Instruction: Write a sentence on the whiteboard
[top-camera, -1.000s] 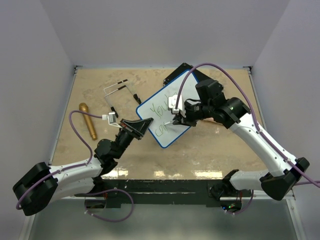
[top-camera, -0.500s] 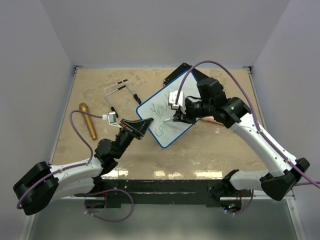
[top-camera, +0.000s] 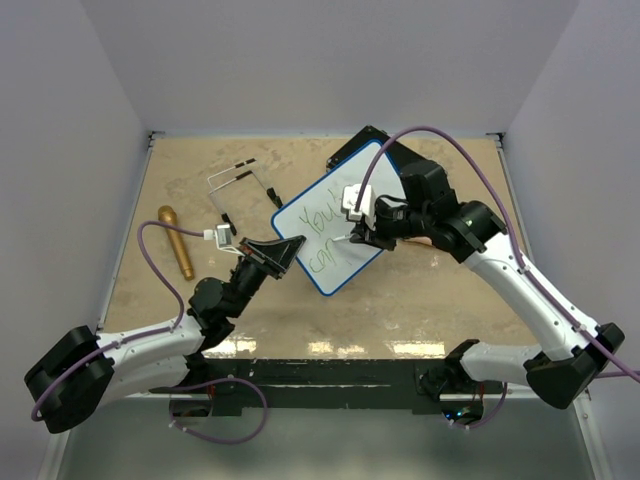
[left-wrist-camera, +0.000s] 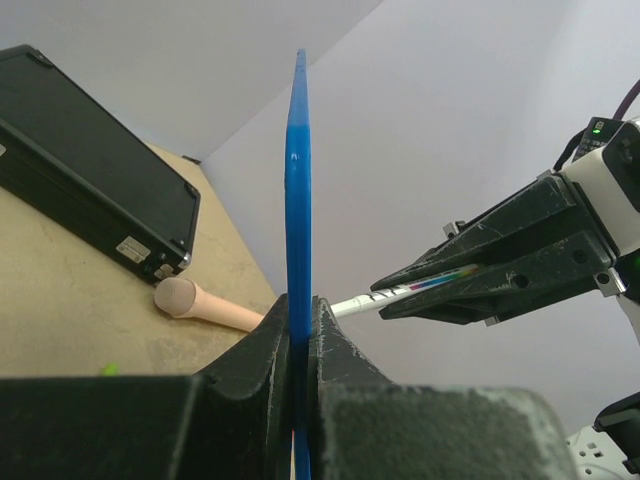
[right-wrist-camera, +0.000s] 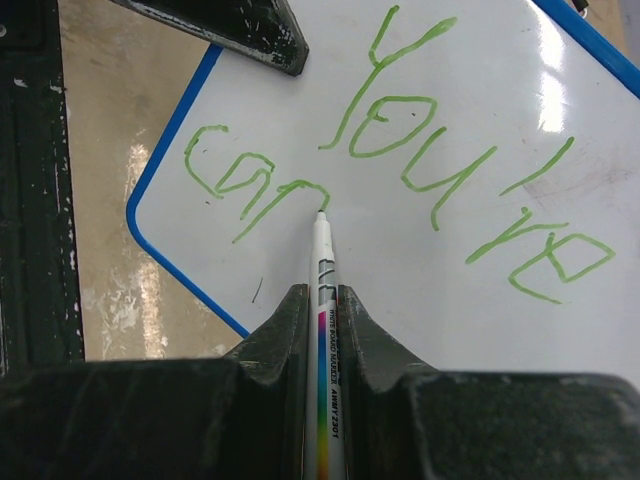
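Mid-table: whiteboard (top-camera: 322, 232), near-left rim clamped in left gripper (top-camera: 283, 252). Right gripper (top-camera: 358, 236) over board from the right, marker (right-wrist-camera: 325, 280) tip on sentence (right-wrist-camera: 420, 170), lower line. Case (left-wrist-camera: 90, 185) behind board. Wire frame (top-camera: 240, 190) left of board, cylinder (top-camera: 176, 241) further left.

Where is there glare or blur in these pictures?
Right wrist view: white glare on the whiteboard, upper right. Left wrist view: the left gripper, close to the lens, looks soft. Top external view: bright reflections on the table, near edge.

blk case (top-camera: 350, 147), gold mic (top-camera: 176, 241), wire frame (top-camera: 240, 188)
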